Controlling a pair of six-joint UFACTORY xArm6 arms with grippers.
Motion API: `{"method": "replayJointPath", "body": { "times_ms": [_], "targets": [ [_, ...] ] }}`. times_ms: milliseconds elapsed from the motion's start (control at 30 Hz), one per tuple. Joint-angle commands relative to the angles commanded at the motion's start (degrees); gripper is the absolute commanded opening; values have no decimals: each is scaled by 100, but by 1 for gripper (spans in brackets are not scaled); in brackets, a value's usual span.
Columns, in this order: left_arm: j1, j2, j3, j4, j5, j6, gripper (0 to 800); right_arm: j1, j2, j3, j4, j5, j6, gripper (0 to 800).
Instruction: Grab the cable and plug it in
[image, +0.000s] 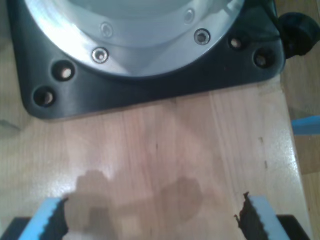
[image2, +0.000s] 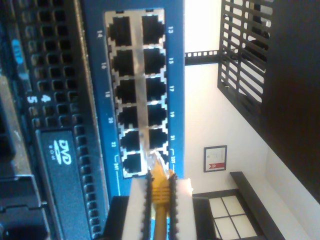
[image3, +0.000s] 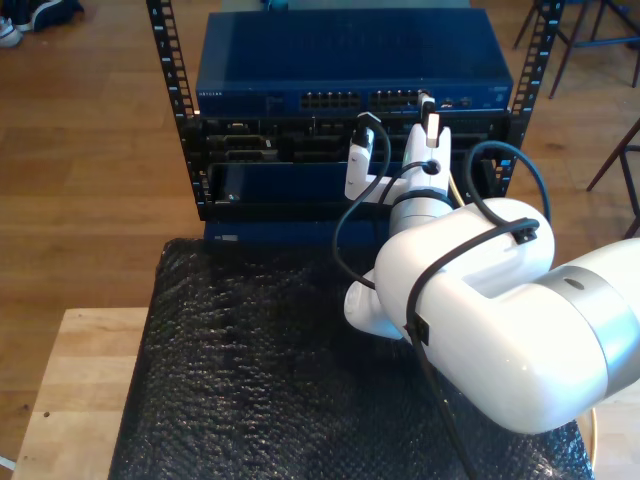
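The yellow cable (image2: 160, 197) is pinched between the white fingers (image2: 136, 200) of my second gripper (image2: 160, 181), which is shut on it. Its clear plug (image2: 159, 163) points at the blue network switch (image2: 175, 75) and sits just at the end of the port block, by ports 23 and 24. In the exterior view my second gripper (image3: 428, 112) is held up against the switch's row of ports (image3: 400, 100). My first gripper (image: 150, 217) stands open over a bare wooden table (image: 165, 150), with nothing between its blue-backed fingertips (image: 256, 215).
The switch (image3: 350, 60) sits at the top of a black rack (image3: 172, 70), above a unit with a DVD drive (image2: 65, 150). A black padded mat (image3: 250, 380) covers the table before the rack. A black base plate (image: 150, 95) carrying an aluminium arm base lies ahead of my first gripper.
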Motion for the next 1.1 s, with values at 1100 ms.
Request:
{"method": "replayJointPath", "body": {
  "times_ms": [1100],
  "targets": [
    [0, 0, 0, 0, 0, 0, 800, 88, -35, 18, 0, -62, 97, 0]
  ]
}}
